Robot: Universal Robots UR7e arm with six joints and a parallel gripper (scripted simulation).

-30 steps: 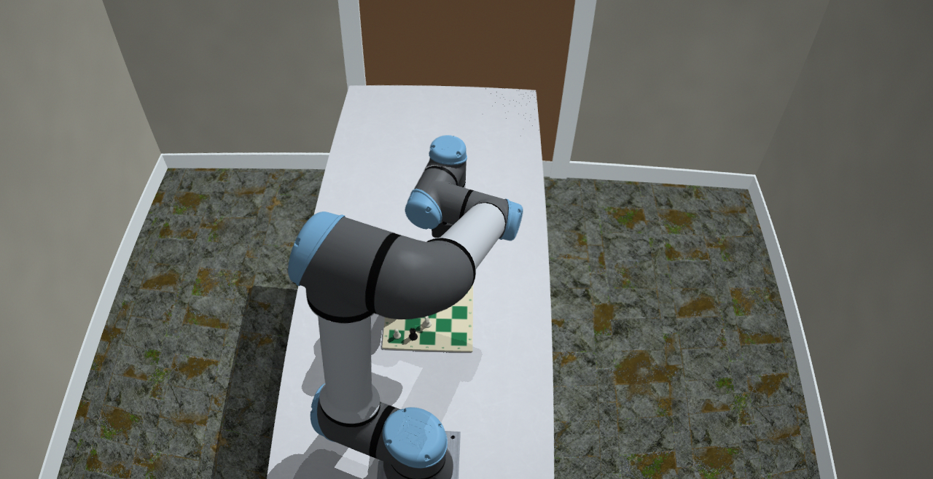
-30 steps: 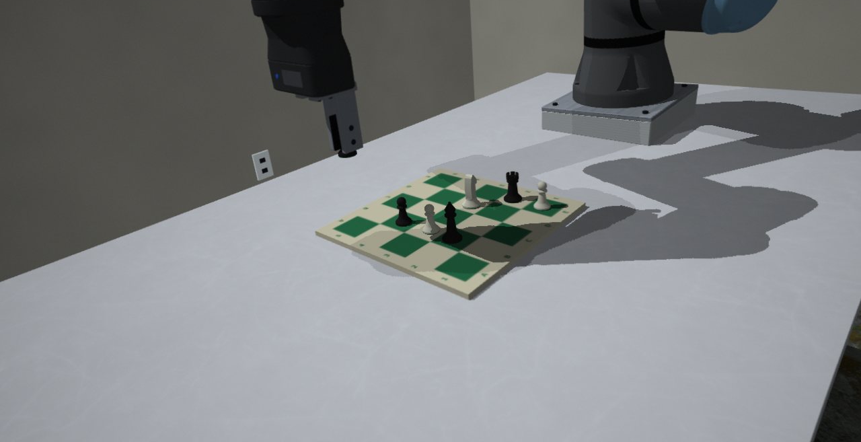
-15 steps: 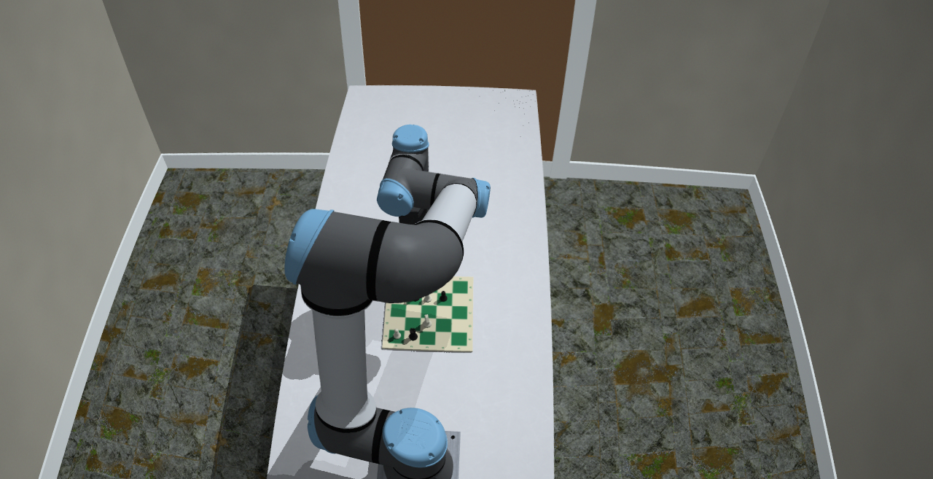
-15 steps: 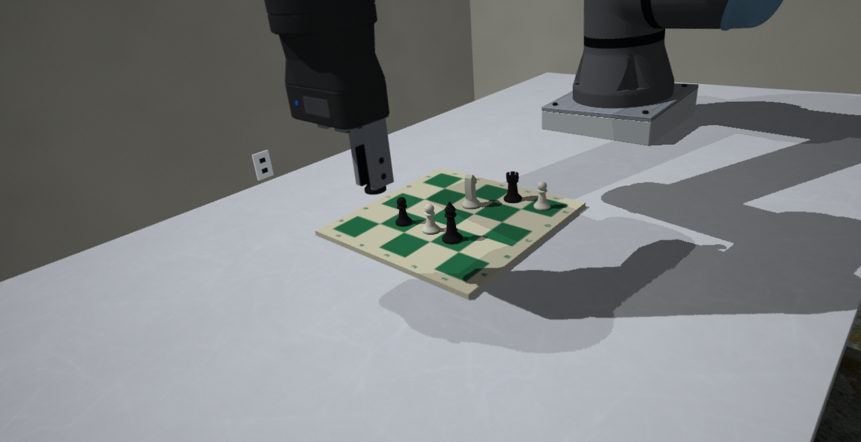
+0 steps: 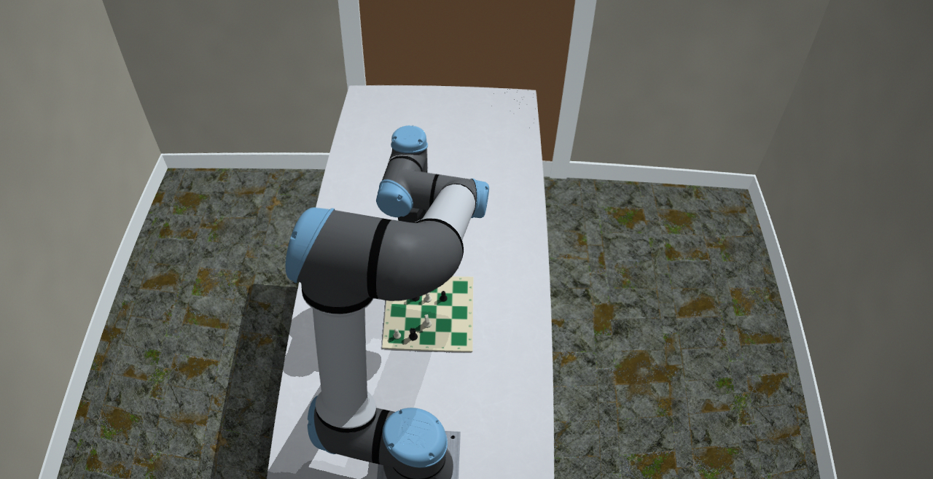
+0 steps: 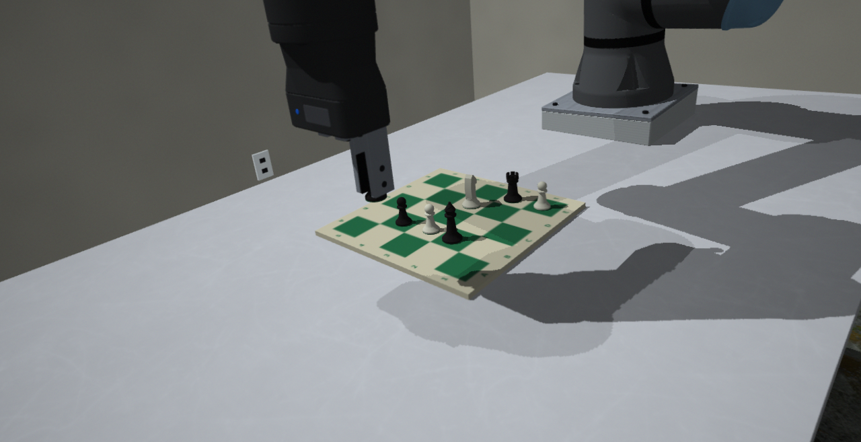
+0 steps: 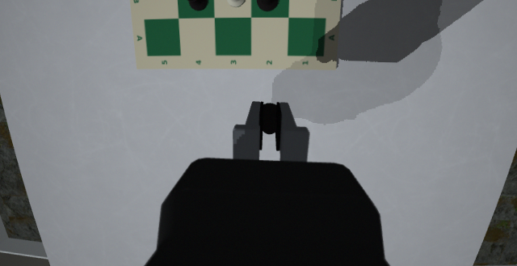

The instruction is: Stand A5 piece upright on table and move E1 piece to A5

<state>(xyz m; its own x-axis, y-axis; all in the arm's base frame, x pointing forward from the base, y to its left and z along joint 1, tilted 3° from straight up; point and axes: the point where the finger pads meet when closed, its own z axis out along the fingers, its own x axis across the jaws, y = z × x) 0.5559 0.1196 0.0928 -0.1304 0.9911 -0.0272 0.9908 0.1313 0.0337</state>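
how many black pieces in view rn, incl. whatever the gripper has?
4. On the board: a black pawn, a black bishop and a black rook. The fourth, a black piece, is clamped in the gripper over the table beside the board. None looks hidden.

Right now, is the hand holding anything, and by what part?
Yes. The hand is shut on a small black chess piece, fingers pinching its rounded upper part from both sides; its base pokes out below.

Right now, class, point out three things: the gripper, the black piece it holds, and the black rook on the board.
gripper [image 7: 270,108]: wrist view, midway between the fingertips.
black piece [image 7: 269,121]: wrist view, on its dark rounded body between the fingers.
black rook [image 6: 512,188]: exterior view, on its middle.
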